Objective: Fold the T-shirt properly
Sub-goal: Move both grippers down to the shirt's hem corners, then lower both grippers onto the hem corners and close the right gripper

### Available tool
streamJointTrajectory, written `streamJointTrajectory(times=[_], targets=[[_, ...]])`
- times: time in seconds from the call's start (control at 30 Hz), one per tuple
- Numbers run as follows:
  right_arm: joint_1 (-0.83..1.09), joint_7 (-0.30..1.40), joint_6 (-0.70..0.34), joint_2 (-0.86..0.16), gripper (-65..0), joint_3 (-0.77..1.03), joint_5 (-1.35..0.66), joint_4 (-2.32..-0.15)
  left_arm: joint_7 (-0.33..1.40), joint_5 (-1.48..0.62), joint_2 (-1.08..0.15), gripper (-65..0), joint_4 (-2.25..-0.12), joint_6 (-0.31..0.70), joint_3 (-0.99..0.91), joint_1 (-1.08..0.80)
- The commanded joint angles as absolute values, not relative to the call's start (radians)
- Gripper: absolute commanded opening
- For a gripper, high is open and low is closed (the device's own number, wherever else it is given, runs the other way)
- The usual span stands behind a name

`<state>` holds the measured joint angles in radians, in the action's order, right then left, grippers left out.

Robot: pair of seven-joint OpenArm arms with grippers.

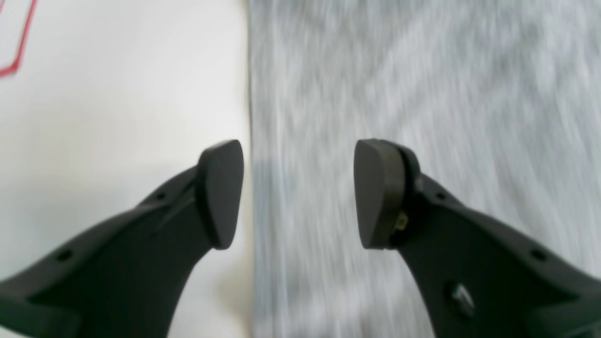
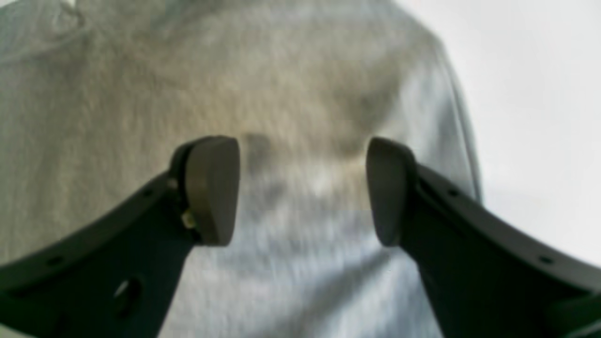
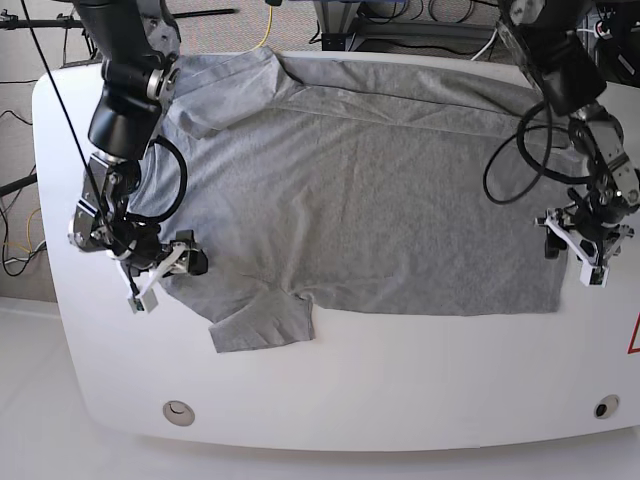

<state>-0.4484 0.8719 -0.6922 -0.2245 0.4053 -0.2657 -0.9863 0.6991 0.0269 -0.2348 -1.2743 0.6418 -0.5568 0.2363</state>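
Observation:
The light grey T-shirt (image 3: 360, 200) lies spread flat and sideways on the white table (image 3: 400, 380), sleeves toward the left, hem toward the right. My left gripper (image 3: 583, 250) hangs at the hem's right edge. In the left wrist view this gripper (image 1: 299, 192) is open, one finger (image 1: 220, 192) over bare table and the other (image 1: 375, 192) over the T-shirt (image 1: 422, 94). My right gripper (image 3: 165, 272) is at the T-shirt's left end near the lower sleeve (image 3: 265, 322). In the right wrist view it (image 2: 303, 188) stands open above the T-shirt (image 2: 291, 84), holding nothing.
A red line (image 3: 633, 335) marks the table at its right edge and shows too as a red line (image 1: 21, 47) in the left wrist view. Two round holes (image 3: 178, 410) sit near the front edge. Cables (image 3: 20, 240) hang beyond the table's left side.

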Motion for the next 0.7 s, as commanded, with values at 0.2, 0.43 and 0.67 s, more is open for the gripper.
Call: streamJointTrajectory(times=[0.2,0.43,0.67], targets=[[-0.580,0.763,-0.698,-0.280,-24.8,0.387,-0.289,-0.880,0.599,0.010,-0.299,-29.8,-1.121,0.643,-0.544,0.359],[-0.609,0.714,-0.698,-0.300,-24.7,0.399,-0.296,-0.818,0.558,0.010,-0.332,-29.8,-1.005,0.641,-0.551,0.426],[-0.612,0.685,-0.698,-0.309,-24.5,0.413,-0.282,-0.774,0.555,-0.007,-0.364,-29.8,-0.920,0.646,-0.534,0.496]])
